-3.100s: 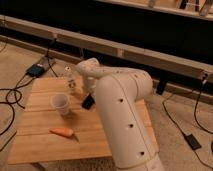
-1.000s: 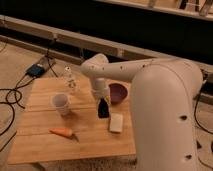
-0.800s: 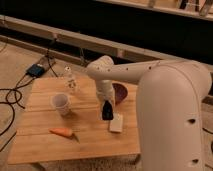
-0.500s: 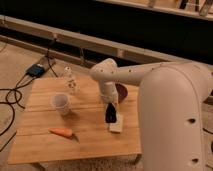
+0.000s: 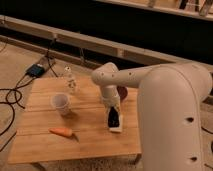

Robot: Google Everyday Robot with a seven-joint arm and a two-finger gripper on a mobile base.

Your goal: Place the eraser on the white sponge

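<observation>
My gripper (image 5: 113,114) hangs at the end of the big white arm, over the right middle of the wooden table (image 5: 45,145). It is shut on the eraser (image 5: 114,120), a small black block held lengthwise. The eraser sits right over the white sponge (image 5: 116,129), a cream-white pad whose near edge and right side show under it. I cannot tell whether the eraser touches the sponge. The arm hides part of the table behind the gripper.
A dark purple bowl (image 5: 123,93) sits just behind the gripper, partly hidden by the arm. A translucent white cup (image 5: 61,103) stands at the left middle, a small clear bottle (image 5: 70,80) behind it, and a carrot (image 5: 63,132) near the front edge. Cables and a box lie on the floor at the left.
The gripper has carried the eraser from the table's middle to the right and toward the front, ending over the white sponge. The cup, carrot and bowl have not moved.
</observation>
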